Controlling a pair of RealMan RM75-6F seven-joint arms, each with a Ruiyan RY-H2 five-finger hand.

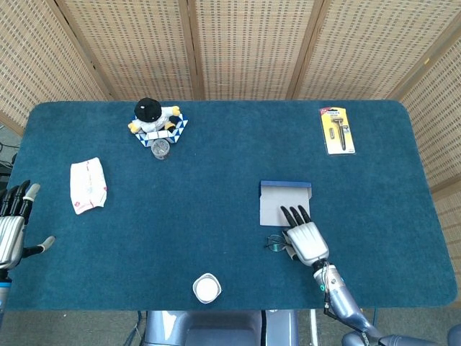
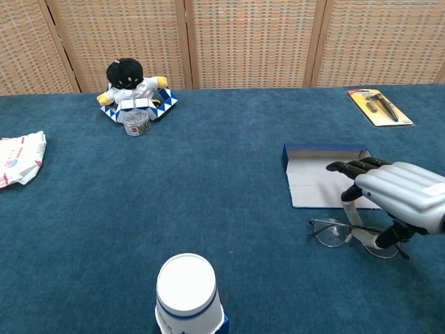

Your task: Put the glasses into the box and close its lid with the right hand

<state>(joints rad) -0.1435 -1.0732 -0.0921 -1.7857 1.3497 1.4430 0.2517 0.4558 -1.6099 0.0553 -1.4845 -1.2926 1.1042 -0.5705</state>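
Glasses (image 2: 345,232) lie on the blue carpeted table (image 1: 216,180), just in front of the open box (image 2: 321,175) on its near side, with their long axis running left to right along the table's front edge. Our right hand (image 2: 398,197) sits directly over their right half, palm down, fingers stretched forward toward the box and the thumb (image 2: 350,207) reaching down to the frame beside the bridge. Whether the hand has truly pinched the frame we cannot tell; the chest view shows contact at the thumb and lower fingers, but the grip itself is hidden under the palm. In the head view the left lens (image 1: 276,244) pokes out to the left of the hand (image 1: 307,240).

The box lies flat and open, its pale inside up and its blue lid wall on the far side, so the glasses must travel away from us, a short way, to go in. The left hand (image 1: 11,223) hovers above the far left edge, fingers apart, holding nothing, well away from the glasses.

Elsewhere on the table we see a white paper cup (image 2: 188,289), a plush toy (image 1: 153,115), a small jar (image 1: 160,148), a crumpled packet (image 1: 88,186) and a carded razor (image 1: 336,130). Woven screens (image 1: 238,43) close off the back.
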